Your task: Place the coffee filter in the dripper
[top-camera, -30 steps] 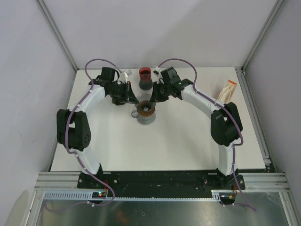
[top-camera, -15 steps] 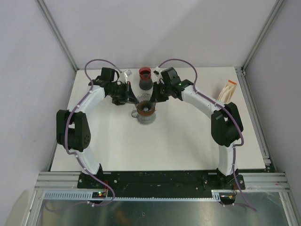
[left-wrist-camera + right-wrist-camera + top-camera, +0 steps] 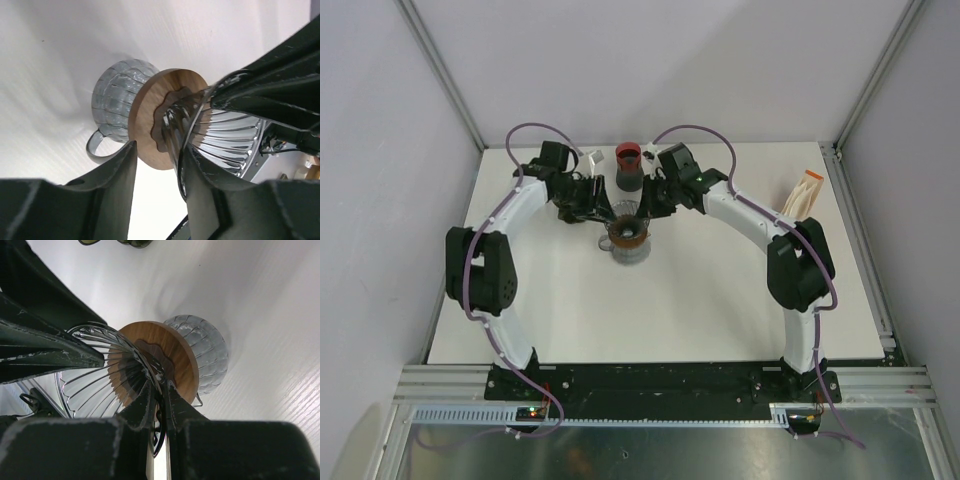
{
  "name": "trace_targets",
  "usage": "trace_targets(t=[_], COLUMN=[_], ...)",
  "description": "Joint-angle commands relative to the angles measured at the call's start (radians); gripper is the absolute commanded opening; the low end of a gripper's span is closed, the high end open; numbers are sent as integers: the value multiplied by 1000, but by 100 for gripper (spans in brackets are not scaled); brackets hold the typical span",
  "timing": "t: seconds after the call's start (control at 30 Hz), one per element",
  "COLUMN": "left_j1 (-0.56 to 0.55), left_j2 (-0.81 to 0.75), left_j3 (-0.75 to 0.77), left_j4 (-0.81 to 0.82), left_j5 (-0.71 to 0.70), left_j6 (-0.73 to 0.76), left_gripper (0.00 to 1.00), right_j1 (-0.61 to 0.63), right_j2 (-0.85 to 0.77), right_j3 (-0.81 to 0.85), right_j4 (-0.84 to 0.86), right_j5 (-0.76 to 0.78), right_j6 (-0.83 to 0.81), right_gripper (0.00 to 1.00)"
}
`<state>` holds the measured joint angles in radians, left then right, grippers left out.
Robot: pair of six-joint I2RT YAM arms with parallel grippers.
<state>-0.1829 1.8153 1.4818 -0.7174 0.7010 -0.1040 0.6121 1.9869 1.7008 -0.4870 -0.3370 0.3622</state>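
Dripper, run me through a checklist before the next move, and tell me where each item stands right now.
1. Dripper seated on the glass cup: ok.
2. Right gripper pinched shut on the dripper's rim, steadying it: ok.
3. Left gripper jaws apart: ok; whether it touches the glass, cannot tell.
4. Filter inside the dripper: not ok, the cone looks empty.
5. A filter in either gripper: not ok; the filter stack sits off to the right, out of both grippers.
6. Room around the red-topped container behind the dripper: cannot tell, both wrists sit close.
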Motion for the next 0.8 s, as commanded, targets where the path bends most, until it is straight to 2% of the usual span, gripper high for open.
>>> trace_targets(t=[0.0, 0.1, 0.4, 0.63, 0.77], left_j1=[0, 0, 0, 0, 0], left_j2=[6, -3, -6, -16, -24], left_j3=[71, 98, 123, 127, 135], left_j4=[-21, -21, -21, -22, -24], left_j5=[-54, -57, -54, -68, -67], left_j6=[50, 55, 61, 65, 77], left_gripper=[48, 51, 53, 53, 54], right_j1=[17, 15, 8, 8, 8], right_j2=[45, 42, 37, 65, 70], right_j3=[21, 34, 78, 119, 141], right_j4=[-90, -101, -122, -133, -139], right_j5=[40, 41, 47, 26, 18], right_j6=[-60, -64, -70, -72, -74], right_gripper=[0, 0, 3, 24, 32])
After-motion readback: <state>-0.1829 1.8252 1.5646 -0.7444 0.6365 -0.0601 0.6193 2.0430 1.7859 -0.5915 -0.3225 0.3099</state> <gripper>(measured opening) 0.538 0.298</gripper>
